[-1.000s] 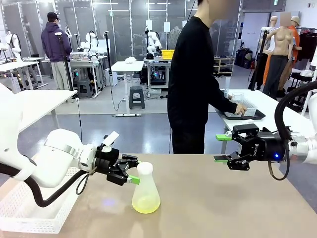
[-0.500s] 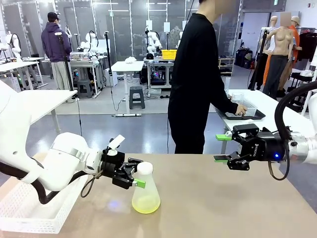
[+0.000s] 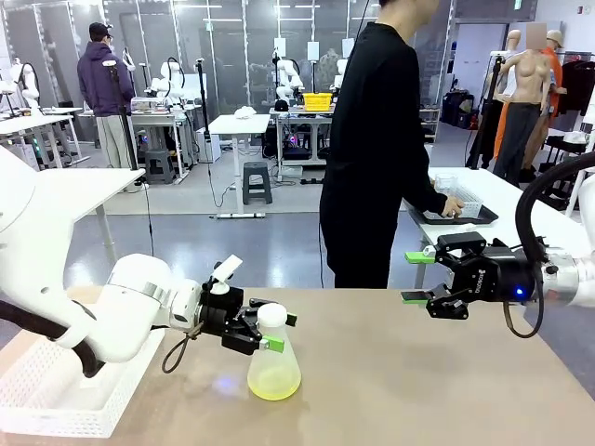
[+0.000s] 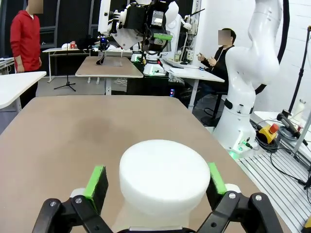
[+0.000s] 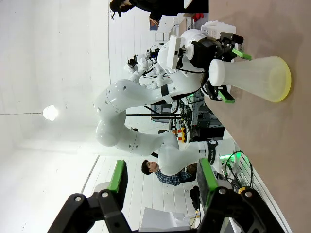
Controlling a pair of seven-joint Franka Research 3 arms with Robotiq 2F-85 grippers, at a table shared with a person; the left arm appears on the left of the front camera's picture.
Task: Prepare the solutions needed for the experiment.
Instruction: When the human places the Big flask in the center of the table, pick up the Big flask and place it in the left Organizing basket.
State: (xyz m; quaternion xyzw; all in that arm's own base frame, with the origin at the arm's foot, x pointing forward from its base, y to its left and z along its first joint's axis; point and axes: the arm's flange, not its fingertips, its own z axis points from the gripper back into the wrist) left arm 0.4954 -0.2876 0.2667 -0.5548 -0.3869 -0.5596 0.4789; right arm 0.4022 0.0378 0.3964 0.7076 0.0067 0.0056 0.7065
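A frosted conical flask [image 3: 273, 358] with a white cap [image 4: 164, 182] stands upright on the brown table, left of centre. The solutions [image 3: 273, 384] form a shallow yellow-green layer in its base, also seen in the right wrist view [image 5: 285, 77]. My left gripper [image 3: 276, 332] reaches in from the left. Its green pads [image 4: 95, 180] sit either side of the flask's neck, with a narrow gap showing on one side. My right gripper [image 3: 416, 277] hovers open and empty above the table's far right, well away from the flask, and its own view shows its fingers [image 5: 118, 177] spread.
A white mesh basket [image 3: 56, 409] sits at the table's left front corner under my left arm. A person in black [image 3: 372, 158] stands at the far edge, one hand on a black tray [image 3: 456, 216] on the neighbouring table.
My left gripper has slid right until its fingers straddle the flask's neck, and its jaws have narrowed. The right arm and the flask have not moved.
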